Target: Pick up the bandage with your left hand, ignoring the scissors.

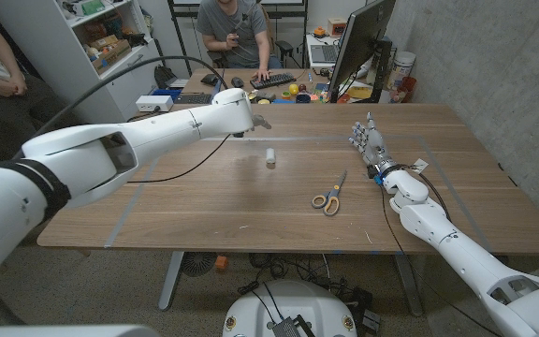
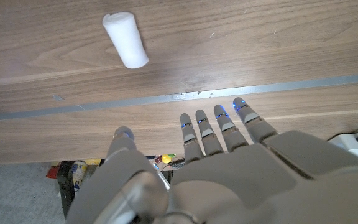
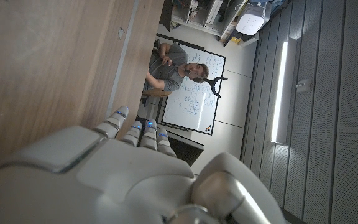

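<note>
No readable text, labels, brands or numbers anywhere. Whiteboard (image 3: 194, 93) behind the seated person carries handwriting, too small and blurred to read. Boxes on the shelf unit (image 1: 106, 42) show coloured packaging, print illegible. Tub (image 1: 402, 67) beside the monitor has a label, not resolvable. Bandage roll (image 2: 125, 40) plain white, no marking seen. Scissors (image 1: 329, 195) show no brand mark at this size.
</note>
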